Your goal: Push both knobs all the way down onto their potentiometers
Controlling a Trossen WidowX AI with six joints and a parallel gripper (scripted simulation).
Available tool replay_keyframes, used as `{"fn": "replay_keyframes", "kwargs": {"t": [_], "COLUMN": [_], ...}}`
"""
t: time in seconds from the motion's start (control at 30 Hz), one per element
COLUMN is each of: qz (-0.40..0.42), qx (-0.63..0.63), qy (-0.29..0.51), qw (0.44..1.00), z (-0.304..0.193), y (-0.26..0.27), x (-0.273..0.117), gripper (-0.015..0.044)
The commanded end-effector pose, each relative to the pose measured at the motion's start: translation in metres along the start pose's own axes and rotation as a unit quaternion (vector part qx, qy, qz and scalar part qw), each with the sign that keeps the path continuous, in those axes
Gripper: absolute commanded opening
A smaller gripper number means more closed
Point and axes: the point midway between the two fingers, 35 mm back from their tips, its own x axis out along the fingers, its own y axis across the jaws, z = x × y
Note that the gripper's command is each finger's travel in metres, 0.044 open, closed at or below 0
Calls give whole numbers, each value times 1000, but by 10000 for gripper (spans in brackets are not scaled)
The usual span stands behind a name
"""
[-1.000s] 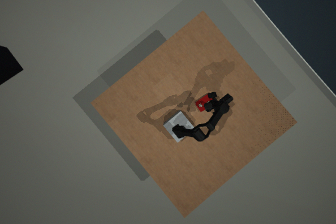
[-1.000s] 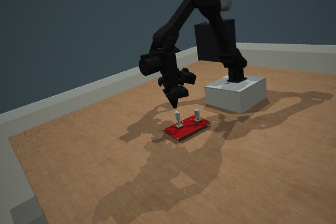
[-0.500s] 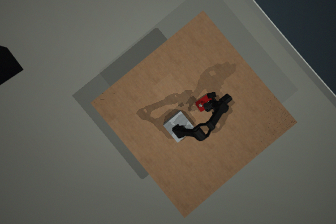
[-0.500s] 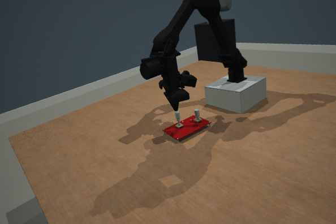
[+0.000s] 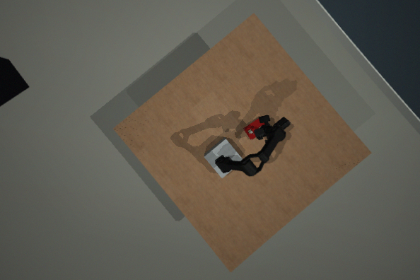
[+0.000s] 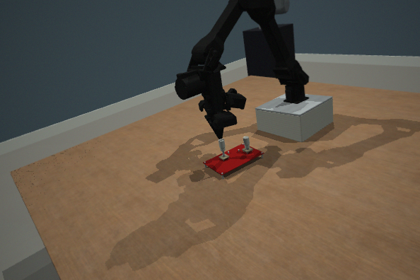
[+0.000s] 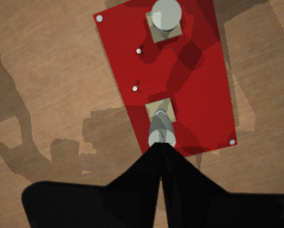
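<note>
The red circuit board [image 5: 251,134] [image 6: 230,164] [image 7: 201,96] stands on short legs on the table. One grey knob [image 6: 222,143] [image 7: 161,136] stands up on its shaft, with shaft showing between it and its square potentiometer [image 6: 223,157] [image 7: 155,107]. The other knob [image 6: 246,141] [image 7: 166,14] is upright above the second potentiometer [image 6: 247,150] [image 7: 166,36] and looks lower in the exterior view. My gripper [image 6: 220,138] [image 7: 161,148] is shut and empty. Its tips are right at the top of the first knob, touching it or just above; I cannot tell which.
The arm's base stands on a white block [image 5: 218,150] [image 6: 279,121] beside the board. Small white-tipped pins [image 7: 134,88] rise from the board between the two potentiometers. A dark box [image 6: 261,53] stands behind the arm.
</note>
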Motion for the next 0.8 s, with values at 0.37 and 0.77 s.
{"fn": "replay_keyframes", "kwargs": {"t": [0.37, 0.77], "qz": [-2, -2], "qx": [-3, -3], "qy": [-4, -4], "qw": [1000, 1000], "z": [2, 2], "y": [0, 0], "x": [6, 9], "gripper": [0, 0]}}
